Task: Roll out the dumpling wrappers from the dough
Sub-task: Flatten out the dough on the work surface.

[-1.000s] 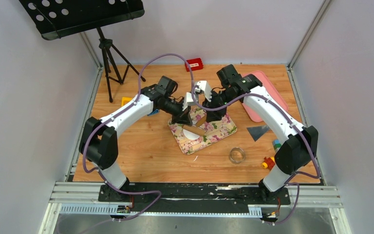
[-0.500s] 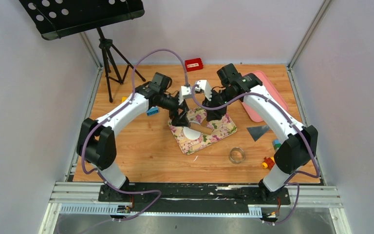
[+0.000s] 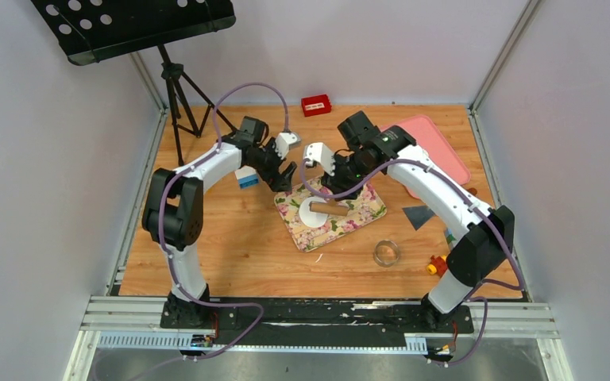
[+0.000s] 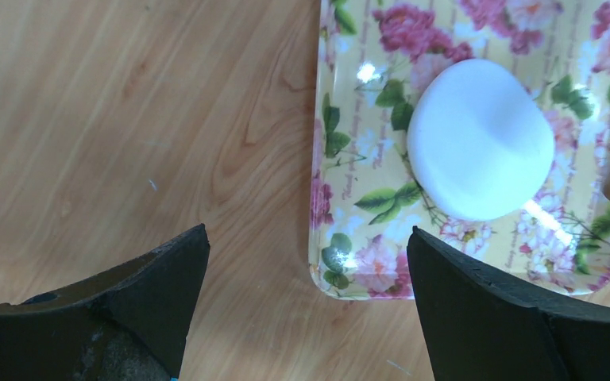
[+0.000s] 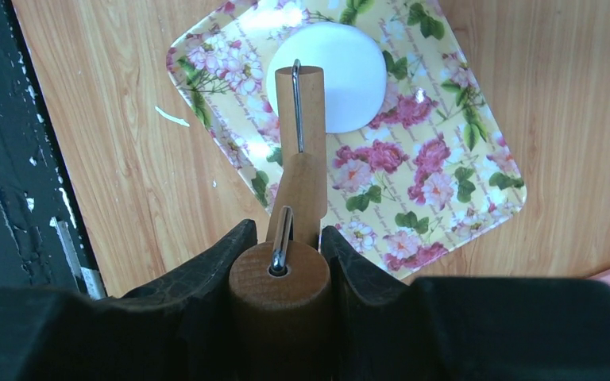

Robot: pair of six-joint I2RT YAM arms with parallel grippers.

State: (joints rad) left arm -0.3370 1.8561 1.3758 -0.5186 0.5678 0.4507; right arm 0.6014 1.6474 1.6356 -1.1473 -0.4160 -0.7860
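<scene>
Left wrist view is showing the left gripper (image 4: 308,246) with its jaws spread wide and nothing between them, hanging above a corner of the floral tray (image 4: 341,182). The dough (image 4: 476,139), a smooth white flattened round, is lying on that tray ahead and to the right of the fingertips. The right gripper (image 5: 282,238) is pinching the handle of a wooden rolling pin (image 5: 300,135), whose far end is reaching over the dough's near edge, straight ahead of the fingers.
</scene>
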